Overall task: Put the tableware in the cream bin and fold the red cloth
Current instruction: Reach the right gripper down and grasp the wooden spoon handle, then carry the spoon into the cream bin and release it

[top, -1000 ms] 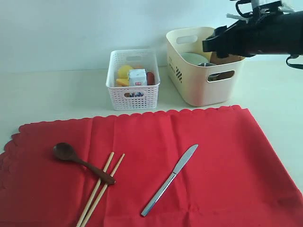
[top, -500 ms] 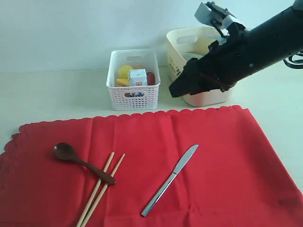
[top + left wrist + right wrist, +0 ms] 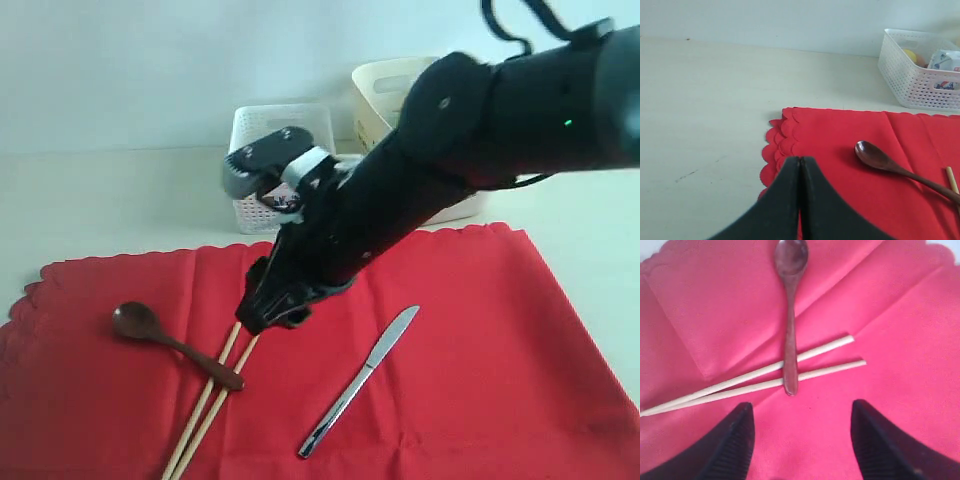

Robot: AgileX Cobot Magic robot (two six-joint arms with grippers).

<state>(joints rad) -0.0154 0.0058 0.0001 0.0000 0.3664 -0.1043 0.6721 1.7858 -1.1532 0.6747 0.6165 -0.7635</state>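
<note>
1. The right gripper [image 3: 266,308] was up at the cream bin [image 3: 384,84] a second ago and in front of it half a second ago. It has since swung down and leftward over the red cloth [image 3: 480,340].
2. It now hangs just above the upper ends of the wooden chopsticks [image 3: 214,396].
3. Its arm now hides most of the cream bin and the right part of the white lattice basket [image 3: 256,122], both plainly seen before.

Right arm [image 3: 480,120]: matte black, bulky rounded shell, black cable [image 3: 505,25] looped off it. Grey camera block [image 3: 258,160] and white bracket [image 3: 310,165] at wrist. Right gripper [image 3: 802,405]: black fingers [image 3: 732,445], finely ribbed. Left gripper [image 3: 799,162]: black, smooth, curved fingers.
</note>
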